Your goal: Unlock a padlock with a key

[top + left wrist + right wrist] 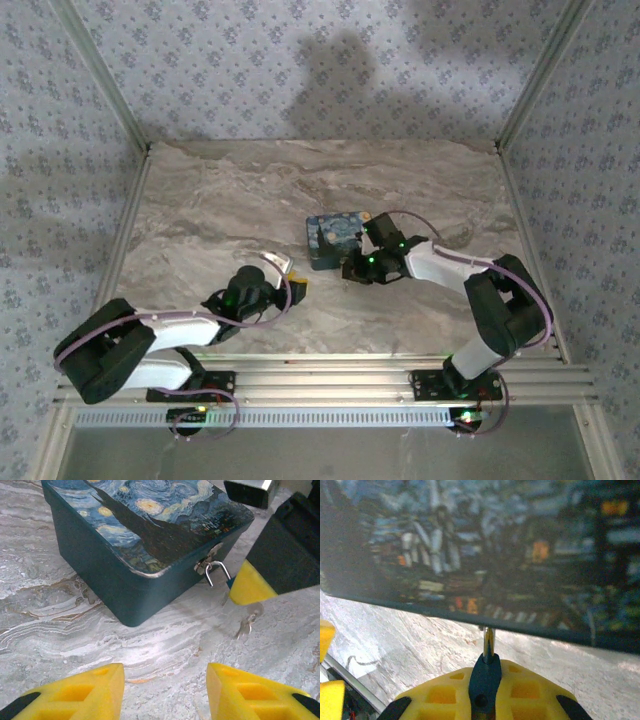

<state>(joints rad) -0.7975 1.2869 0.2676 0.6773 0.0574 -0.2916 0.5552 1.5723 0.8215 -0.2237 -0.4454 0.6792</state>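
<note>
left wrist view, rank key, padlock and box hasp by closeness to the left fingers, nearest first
1. key: low right, below the right fingers.
2. padlock: hanging at the box front.
3. hasp: on the box's top edge, just behind the padlock.

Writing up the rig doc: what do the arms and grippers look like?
Left arm and right arm: black joint housings, white links, a pinkish cable looped along each, green lights near the wrists. Fingers are yellow blocks with rectangular recesses, black at the back.
</note>
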